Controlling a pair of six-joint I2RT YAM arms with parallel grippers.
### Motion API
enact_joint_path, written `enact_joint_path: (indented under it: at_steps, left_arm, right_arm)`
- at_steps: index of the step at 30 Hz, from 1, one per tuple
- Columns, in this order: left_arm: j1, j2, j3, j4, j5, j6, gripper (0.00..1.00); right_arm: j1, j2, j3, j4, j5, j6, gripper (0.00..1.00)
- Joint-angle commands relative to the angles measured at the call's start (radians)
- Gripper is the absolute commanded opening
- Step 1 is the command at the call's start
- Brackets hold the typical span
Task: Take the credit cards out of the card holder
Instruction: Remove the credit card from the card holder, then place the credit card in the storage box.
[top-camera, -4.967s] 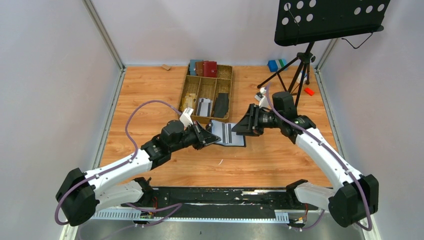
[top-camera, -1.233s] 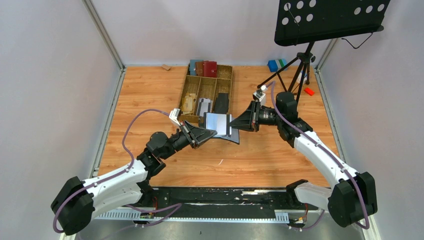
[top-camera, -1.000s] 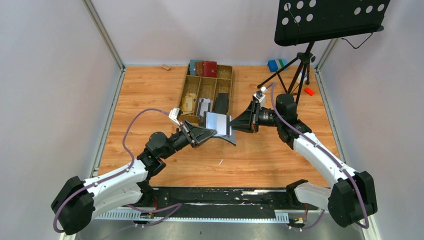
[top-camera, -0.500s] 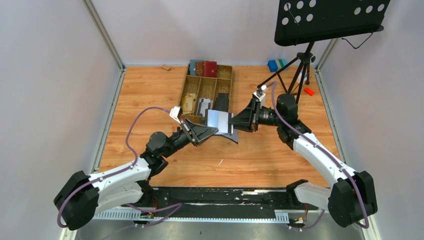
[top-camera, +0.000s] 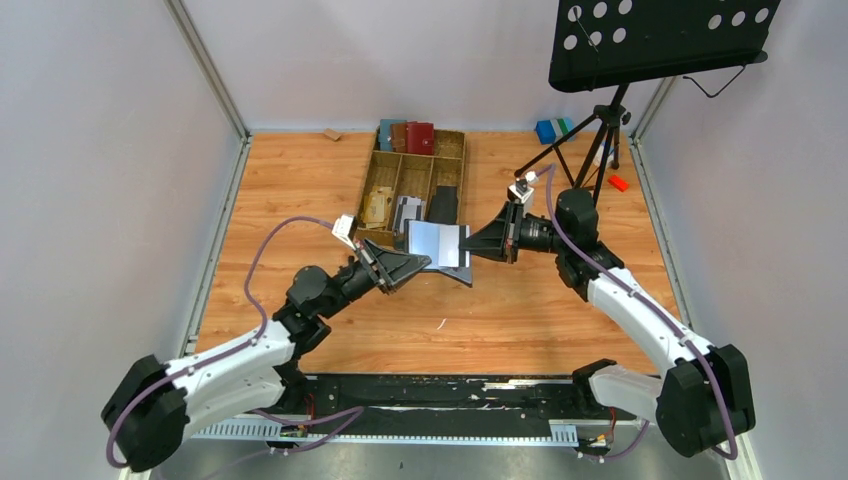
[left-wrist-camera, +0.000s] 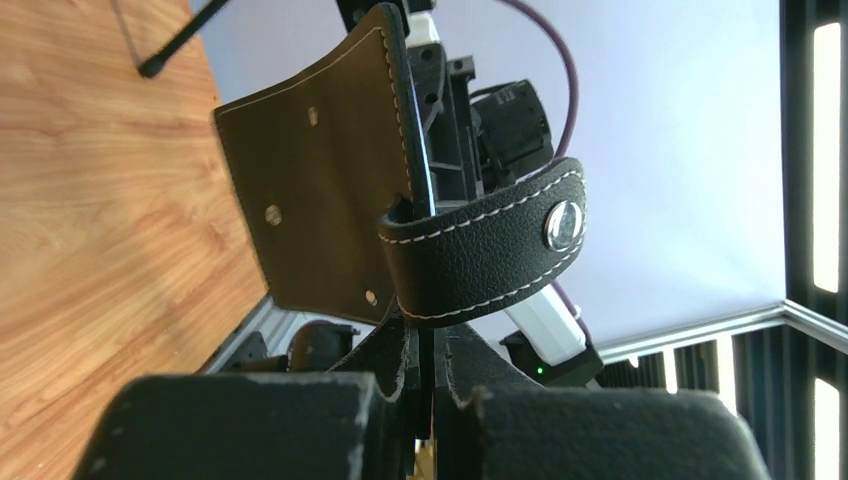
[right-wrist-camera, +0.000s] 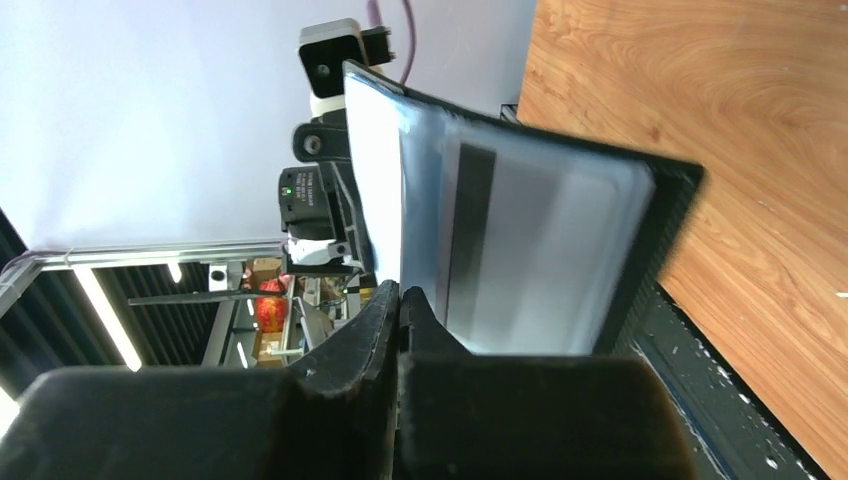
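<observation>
Black card holder (left-wrist-camera: 320, 200) aloft, left gripper (left-wrist-camera: 425, 370) clamping its cover, right gripper (right-wrist-camera: 400, 310) pinching a page (right-wrist-camera: 375, 190), wooden tray (top-camera: 371, 180) close behind.

No readable text, labels, brands or numbers in any view. Outside of card holder (left-wrist-camera: 330, 190): plain stitched leather, nothing printed. One card (right-wrist-camera: 540, 250) in it shows a dark stripe, any print too blurred to read.
</observation>
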Motion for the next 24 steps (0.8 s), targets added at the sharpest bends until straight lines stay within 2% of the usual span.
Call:
enact_joint_path:
  at_steps: [1, 3, 6, 8, 13, 17, 24]
  left_arm:
    - [0.049, -0.199, 0.014, -0.256, -0.088, 0.07, 0.0]
    - [0.084, -0.283, 0.048, -0.491, -0.108, 0.135, 0.0]
    - [0.147, -0.384, 0.136, -0.93, -0.176, 0.205, 0.0]
    - [0.196, -0.432, 0.162, -1.067, -0.168, 0.234, 0.0]
    - [0.223, -0.478, 0.2, -1.276, -0.164, 0.287, 0.0]
    - [0.223, -0.482, 0.253, -1.44, -0.216, 0.344, 0.0]
    - [0.223, -0.487, 0.267, -1.454, -0.203, 0.414, 0.0]
  right_arm:
    - [-0.029, -0.037, 0.005, -0.132, 0.014, -0.107, 0.0]
    - [-0.043, -0.032, 0.016, -0.191, 0.02, -0.163, 0.0]
    - [-0.058, -0.008, 0.058, -0.289, 0.042, -0.253, 0.0]
    - [-0.058, 0.025, 0.099, -0.326, 0.061, -0.308, 0.0]
    - [-0.041, 0.161, 0.225, -0.381, 0.114, -0.408, 0.0]
    - [0.001, 0.298, 0.338, -0.382, 0.153, -0.438, 0.0]
    - [0.061, 0.561, 0.62, -0.456, 0.262, -0.521, 0.0]
